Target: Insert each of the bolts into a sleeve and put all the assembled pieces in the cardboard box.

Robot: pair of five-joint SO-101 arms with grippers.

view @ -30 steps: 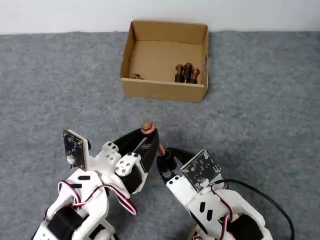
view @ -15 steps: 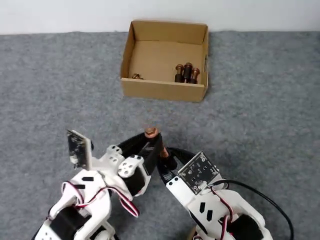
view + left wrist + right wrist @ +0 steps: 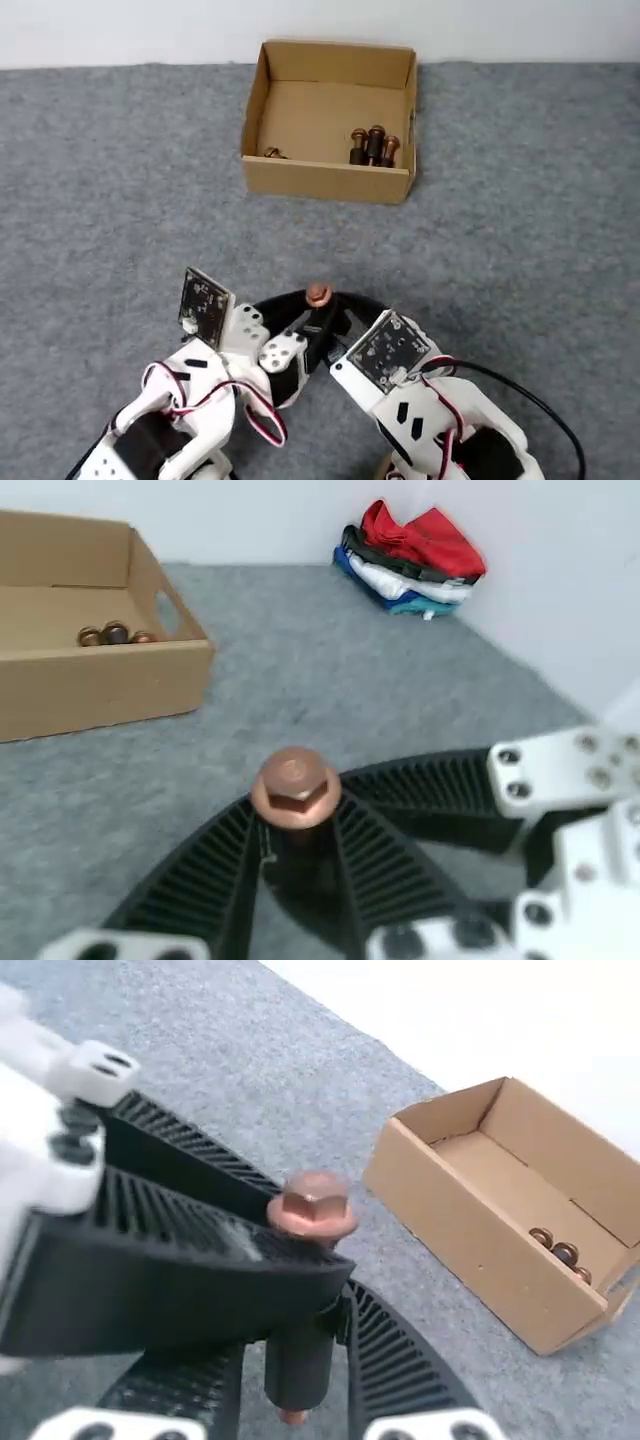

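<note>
Copper in colour, the bolt (image 3: 318, 293) stands upright above the grey carpet (image 3: 520, 230), held between the two arms. Its hexagonal head is on top and its long axis is close to vertical. In the right wrist view its shank runs down through the dark sleeve (image 3: 298, 1365), and a small copper tip pokes out of the sleeve's lower end, so bolt and sleeve share one axis.

The left gripper (image 3: 297, 830) is closed on the bolt just under the head, its black ribbed fingers (image 3: 200, 865) meeting there from either side. The right gripper (image 3: 298, 1380) is clamped round the sleeve lower down, with one finger pressing on each side. The two pairs of fingers cross at the piece, the left pair above the right.

The cardboard box (image 3: 328, 183) sits well apart from the grippers, farther back on the carpet near the white wall (image 3: 500, 30), with its open top facing up. Inside it, three assembled pieces (image 3: 373, 145) stand upright and touching, heads up, in the near corner on the right arm's side. A fourth piece (image 3: 272, 153) lies in the opposite near corner, mostly hidden by the box wall. A pile of folded clothes (image 3: 415, 555) rests on the carpet against the wall
</note>
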